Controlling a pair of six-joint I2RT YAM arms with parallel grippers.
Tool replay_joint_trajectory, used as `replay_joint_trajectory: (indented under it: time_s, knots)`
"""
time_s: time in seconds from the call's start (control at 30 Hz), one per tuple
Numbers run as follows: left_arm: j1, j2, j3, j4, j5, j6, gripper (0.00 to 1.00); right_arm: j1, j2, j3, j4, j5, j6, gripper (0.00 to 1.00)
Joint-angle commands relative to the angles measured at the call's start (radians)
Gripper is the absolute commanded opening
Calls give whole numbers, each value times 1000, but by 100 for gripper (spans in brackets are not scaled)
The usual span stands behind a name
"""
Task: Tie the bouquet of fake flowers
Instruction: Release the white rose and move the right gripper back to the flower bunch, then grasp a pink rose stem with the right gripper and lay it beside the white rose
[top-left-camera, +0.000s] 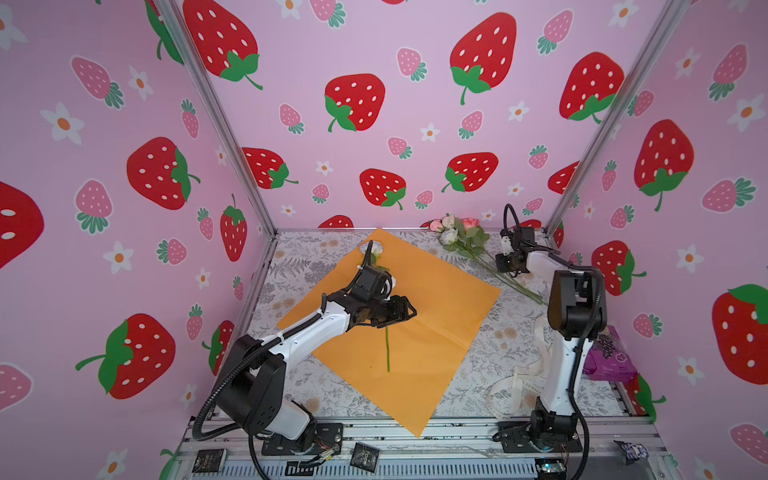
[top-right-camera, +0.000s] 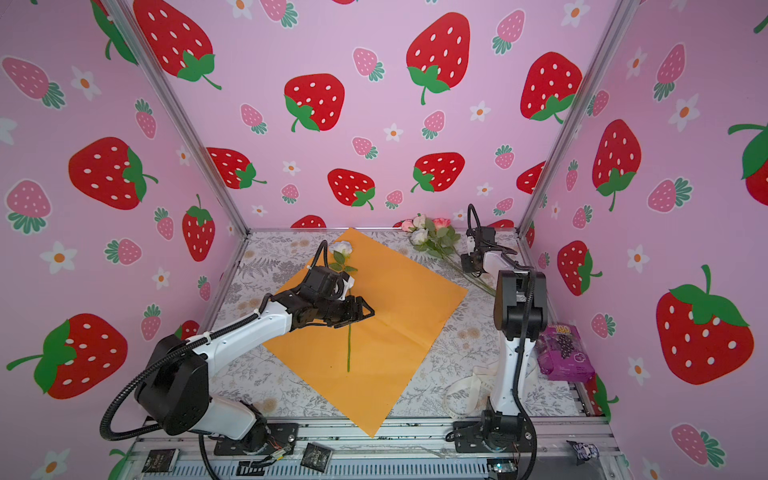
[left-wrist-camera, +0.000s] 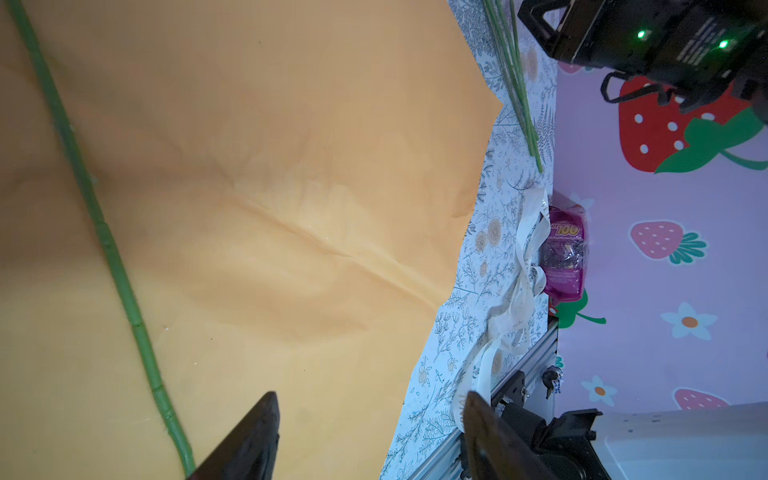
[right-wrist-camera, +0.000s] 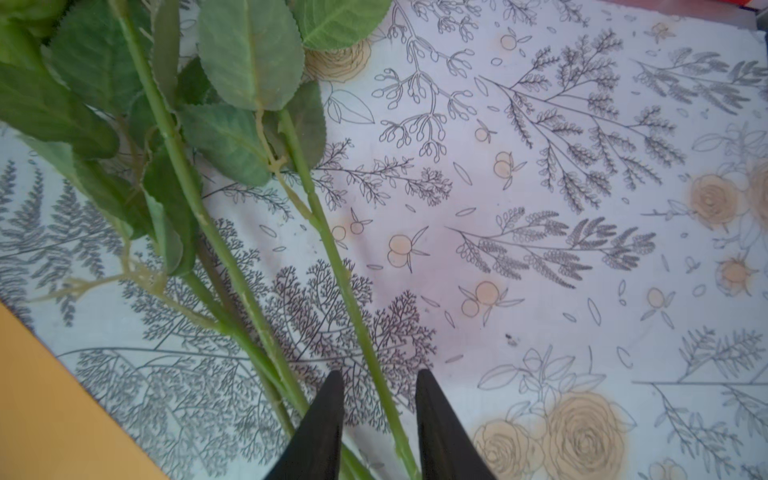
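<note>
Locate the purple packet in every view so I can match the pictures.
Top view: purple packet at far right, beside the cream ribbon.
Top view: same spot.
Left wrist: packet touching the ribbon.
Right wrist: not in it.
Shared landmark: orange paper, in all four.

We lose the middle of the rose stem (top-left-camera: 388, 351) under the left gripper (top-left-camera: 409, 311). The right arm (top-left-camera: 571, 361) covers part of the ribbon (top-left-camera: 524, 388), whose print is too small for us to read.
</note>
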Motion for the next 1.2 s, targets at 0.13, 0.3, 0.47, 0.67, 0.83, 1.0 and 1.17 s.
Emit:
replay_joint_trajectory:
  time_s: [0.13, 0.3, 0.47, 0.67, 0.83, 1.0, 1.17]
  knots:
    - [-1, 7, 82, -40, -45, 24, 71, -8, 132, 154, -114, -34, -68, 32]
    - [-2, -7, 83, -54, -55, 32, 71, -9, 182, 195, -135, -21, -96, 26]
    - [-2, -4, 68, -48, -52, 29, 71, -6, 146, 187, -147, -9, -119, 12]
    - [0, -28, 80, -82, -116, 29, 71, -5, -17, 175, -119, 38, -125, 2]
    - [33, -162, 37, -171, -329, -14, 73, -1, -166, 149, -156, -4, -16, 0]
    - [139, -363, -72, -206, -391, -17, 80, 68, -395, -139, 22, -235, 239, 0]
    - [294, -528, -162, -284, -373, 10, 89, 275, -516, -426, 335, -307, 596, 0]
